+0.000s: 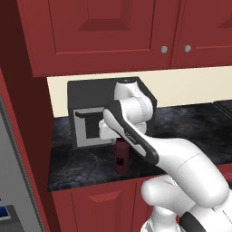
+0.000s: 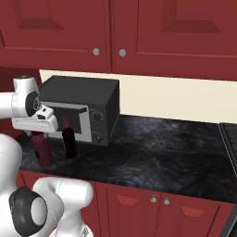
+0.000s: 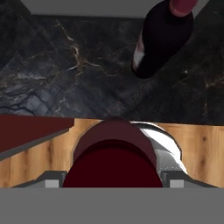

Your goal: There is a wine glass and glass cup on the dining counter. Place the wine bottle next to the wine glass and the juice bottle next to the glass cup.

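The juice bottle (image 1: pixel 121 157), dark red with a small label, hangs in my gripper just off the front edge of a black marble worktop (image 1: pixel 190 131). My gripper (image 3: pixel 113 181) comes down over its top, and its cap (image 3: pixel 113 162) fills the gap between the fingers, which press on both sides. The wine bottle (image 2: pixel 69 139), slim and nearly black with a pinkish neck, stands just beside it in front of the microwave (image 2: pixel 85 109); it also appears as the wine bottle (image 3: pixel 162 39) in the hand view. The wine glass, the glass cup and the dining counter are out of view.
Red wall cabinets (image 2: pixel 139 32) hang low over the worktop. A red tall panel (image 1: pixel 20 149) closes off the left end. The worktop stretches bare to the right (image 2: pixel 171 148). A stove edge (image 2: pixel 231 139) shows at the far right.
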